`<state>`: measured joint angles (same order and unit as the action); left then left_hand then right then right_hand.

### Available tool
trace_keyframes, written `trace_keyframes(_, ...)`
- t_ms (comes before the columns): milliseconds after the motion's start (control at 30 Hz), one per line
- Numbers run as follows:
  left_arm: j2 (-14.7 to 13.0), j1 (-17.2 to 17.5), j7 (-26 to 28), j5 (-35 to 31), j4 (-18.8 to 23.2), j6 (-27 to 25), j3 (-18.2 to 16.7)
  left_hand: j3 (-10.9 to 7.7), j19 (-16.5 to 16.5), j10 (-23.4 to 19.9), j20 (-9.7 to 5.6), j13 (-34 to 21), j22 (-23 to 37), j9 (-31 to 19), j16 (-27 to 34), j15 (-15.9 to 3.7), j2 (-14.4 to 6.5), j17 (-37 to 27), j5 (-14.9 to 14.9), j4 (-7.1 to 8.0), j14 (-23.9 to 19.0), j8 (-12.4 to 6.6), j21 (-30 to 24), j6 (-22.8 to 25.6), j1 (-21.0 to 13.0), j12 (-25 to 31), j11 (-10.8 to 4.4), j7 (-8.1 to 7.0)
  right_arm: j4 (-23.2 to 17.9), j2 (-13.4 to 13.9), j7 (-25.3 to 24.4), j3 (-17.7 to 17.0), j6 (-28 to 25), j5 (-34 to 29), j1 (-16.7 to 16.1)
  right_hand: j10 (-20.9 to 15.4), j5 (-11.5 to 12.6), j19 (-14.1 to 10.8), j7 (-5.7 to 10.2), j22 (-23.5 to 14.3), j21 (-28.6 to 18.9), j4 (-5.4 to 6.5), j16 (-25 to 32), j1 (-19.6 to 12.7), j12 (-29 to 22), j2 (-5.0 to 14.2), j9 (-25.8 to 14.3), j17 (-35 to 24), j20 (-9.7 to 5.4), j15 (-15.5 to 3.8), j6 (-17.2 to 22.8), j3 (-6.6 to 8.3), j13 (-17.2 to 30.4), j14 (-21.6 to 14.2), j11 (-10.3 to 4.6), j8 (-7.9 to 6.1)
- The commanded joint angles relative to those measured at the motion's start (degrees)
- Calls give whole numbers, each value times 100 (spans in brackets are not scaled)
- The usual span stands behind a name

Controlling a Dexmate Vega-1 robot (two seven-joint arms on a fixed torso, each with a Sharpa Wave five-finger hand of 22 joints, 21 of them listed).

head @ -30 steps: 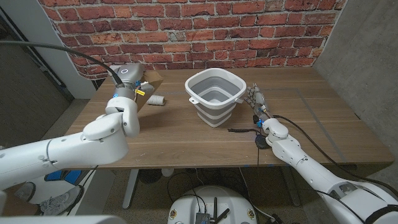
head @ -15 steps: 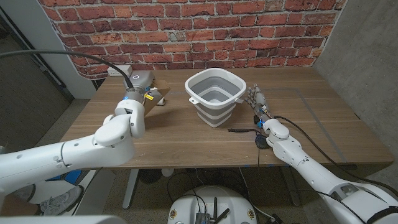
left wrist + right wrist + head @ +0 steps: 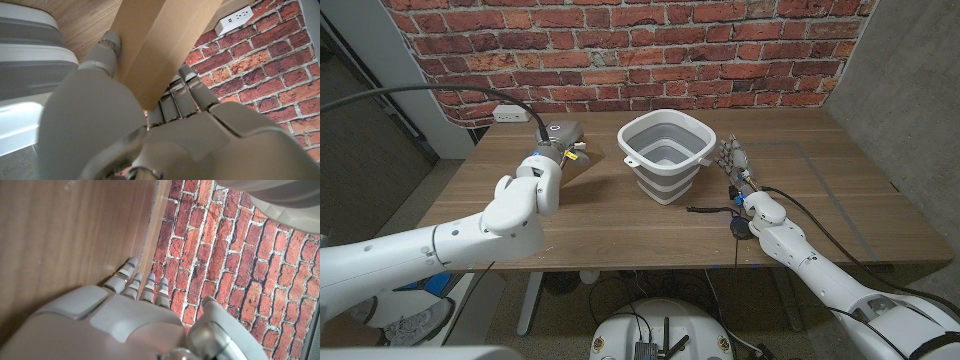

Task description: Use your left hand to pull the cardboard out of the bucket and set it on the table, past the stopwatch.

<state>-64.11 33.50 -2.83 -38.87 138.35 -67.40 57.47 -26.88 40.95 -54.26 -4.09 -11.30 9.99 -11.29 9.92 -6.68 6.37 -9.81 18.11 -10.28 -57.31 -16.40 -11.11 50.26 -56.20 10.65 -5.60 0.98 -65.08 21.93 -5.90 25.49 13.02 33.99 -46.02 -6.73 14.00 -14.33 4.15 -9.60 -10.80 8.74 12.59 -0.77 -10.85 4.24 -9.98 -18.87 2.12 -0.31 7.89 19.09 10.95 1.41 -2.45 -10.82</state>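
Note:
My left hand (image 3: 554, 152) hangs over the table to the left of the grey collapsible bucket (image 3: 665, 152). It holds the brown cardboard (image 3: 150, 45) between thumb and fingers (image 3: 186, 95). In the head view my wrist covers most of the cardboard (image 3: 581, 166), leaving a brown sliver. The bucket (image 3: 27, 55) is close beside the cardboard in the left wrist view. A black stopwatch (image 3: 738, 228) with its cord lies on the table right of the bucket, by my right wrist. My right hand (image 3: 732, 160) stands by the bucket's right side, fingers (image 3: 135, 282) straight, holding nothing.
A red brick wall (image 3: 650, 50) runs behind the wooden table (image 3: 840, 190), with a white socket (image 3: 510, 113) at its foot. Bare tabletop lies in front of the bucket and at the far right.
My left arm has swung to the right, toward the bucket, carrying the cardboard. A small white object seen earlier beside the cardboard is now covered. The right arm has not moved.

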Motion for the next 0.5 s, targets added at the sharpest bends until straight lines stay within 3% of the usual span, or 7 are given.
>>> trace_keyframes(33,270,99,-1505,-579,-302,604,-418,-67,-44,-358,-784,-10,19,-208,43,-682,-711,-19,-1,67,-193,-32,-3,198,-198,38,-374,-233,66,-22,-21,-25,11,34,-15,-24,36,-23,24,-20,-23,13,17,-3,-39,265,-12,-17,21,-9,66,-13,2,24,33,-11)
trace_keyframes(100,334,60,-1771,-573,-371,673,-508,-64,-47,-358,-784,-10,19,-206,40,-685,-704,-18,-3,64,-185,-35,-4,207,-196,39,-376,-240,91,-31,-24,-26,20,34,-6,-25,36,-24,24,-20,-23,13,17,-4,-39,265,-12,-17,22,-12,68,-13,2,24,32,-11)
trace_keyframes(200,400,264,-1660,-394,-409,863,-822,-62,-50,-348,-784,-10,19,-205,39,-680,-705,-17,-7,69,-176,-36,-5,212,-183,36,-368,-239,129,-45,-14,-29,35,42,7,-26,36,-23,24,-20,-23,12,19,-5,-40,266,-12,-15,25,-10,69,-13,2,19,32,-10)
trace_keyframes(500,623,220,-2219,-464,-635,1069,-979,-47,-77,-276,-787,-11,19,-194,18,-676,-688,-10,-26,75,-96,-12,-7,168,-129,18,-354,-253,182,-54,1,-31,24,54,27,-27,34,-26,19,-20,-23,11,21,-6,-39,267,-13,-14,19,-13,68,-13,2,17,35,-6)
